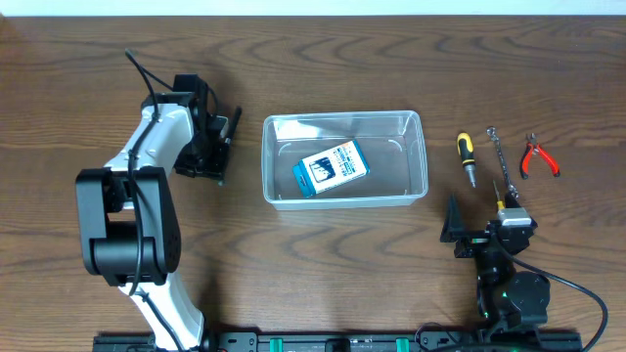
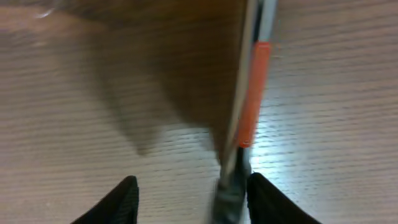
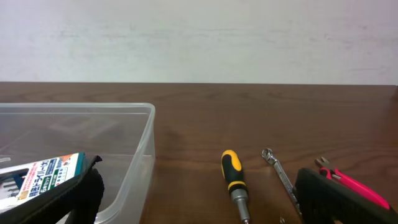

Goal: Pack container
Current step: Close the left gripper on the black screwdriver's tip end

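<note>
The surface (image 1: 333,284) is dark brown wood grain. The container (image 1: 342,116) is clear, the box (image 1: 331,168) blue and white, the screwdriver (image 1: 466,149) yellow and black, the pliers (image 1: 540,158) red-handled, the fingers (image 2: 118,202) black.

Workshop-like robot test bench: wood-grain table (image 1: 323,279), screwdriver (image 1: 467,156), wrench (image 1: 500,158), red pliers (image 1: 537,157), plain white wall (image 3: 199,37) behind

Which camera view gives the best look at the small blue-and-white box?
Overhead: the whole blue-and-white box shows, lying in the clear container. The right wrist view catches only part of it, cut off at the lower-left frame edge. The left wrist view misses it.
</note>
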Action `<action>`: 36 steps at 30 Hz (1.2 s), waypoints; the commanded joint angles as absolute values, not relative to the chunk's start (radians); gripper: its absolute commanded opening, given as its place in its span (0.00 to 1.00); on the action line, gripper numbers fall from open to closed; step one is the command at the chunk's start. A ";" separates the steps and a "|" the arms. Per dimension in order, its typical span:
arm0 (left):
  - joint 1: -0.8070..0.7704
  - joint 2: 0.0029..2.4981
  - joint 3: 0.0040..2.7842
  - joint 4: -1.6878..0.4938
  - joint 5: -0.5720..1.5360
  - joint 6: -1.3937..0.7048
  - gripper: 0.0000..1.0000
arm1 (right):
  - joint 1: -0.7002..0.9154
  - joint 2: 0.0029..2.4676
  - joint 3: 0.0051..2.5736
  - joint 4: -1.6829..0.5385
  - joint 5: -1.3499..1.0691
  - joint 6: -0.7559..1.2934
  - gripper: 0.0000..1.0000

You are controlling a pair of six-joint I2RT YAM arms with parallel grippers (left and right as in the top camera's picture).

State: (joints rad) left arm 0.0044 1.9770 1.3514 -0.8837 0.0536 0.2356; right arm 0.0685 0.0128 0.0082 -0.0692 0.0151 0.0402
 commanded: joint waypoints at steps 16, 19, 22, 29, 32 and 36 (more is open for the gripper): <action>0.003 1.992 1.342 -0.885 0.098 0.237 0.26 | 0.058 0.007 0.006 -0.072 0.019 0.029 0.99; 0.003 1.992 1.342 -0.888 0.103 0.237 0.21 | 0.058 0.007 0.006 -0.072 0.019 0.029 0.99; 0.003 1.992 1.342 -0.890 0.124 0.237 0.15 | 0.059 0.007 0.006 -0.072 0.019 0.029 0.99; 0.003 1.992 1.342 -0.901 0.133 0.237 0.10 | 0.058 0.007 0.006 -0.072 0.019 0.029 0.99; 0.003 1.992 1.342 -0.911 0.133 0.237 0.06 | 0.059 0.007 0.006 -0.072 0.019 0.029 0.99; 0.003 1.992 1.342 -0.911 0.144 0.237 0.06 | 0.058 0.007 0.006 -0.072 0.019 0.029 0.99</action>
